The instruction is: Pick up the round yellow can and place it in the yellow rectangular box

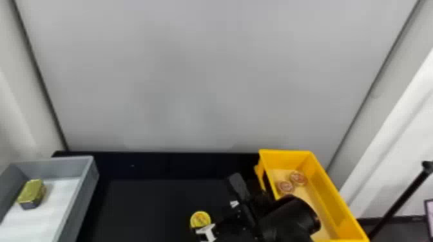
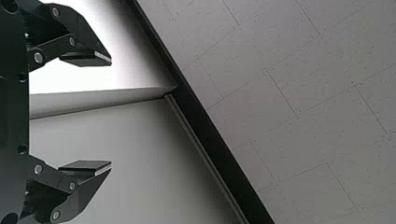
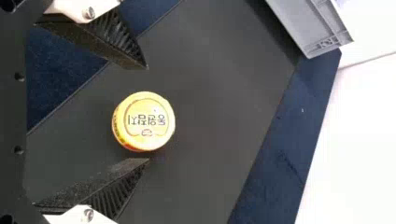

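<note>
Can [image 1: 200, 219] lines up between the spread fingers of your right gripper [image 1: 225, 222]. Your gripper points down.

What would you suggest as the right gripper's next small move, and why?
I would probably ease the right gripper slightly down around the round yellow can: its open fingers show on either side, a gap remains at each, and the can sits on the dark tabletop, ungripped.
</note>
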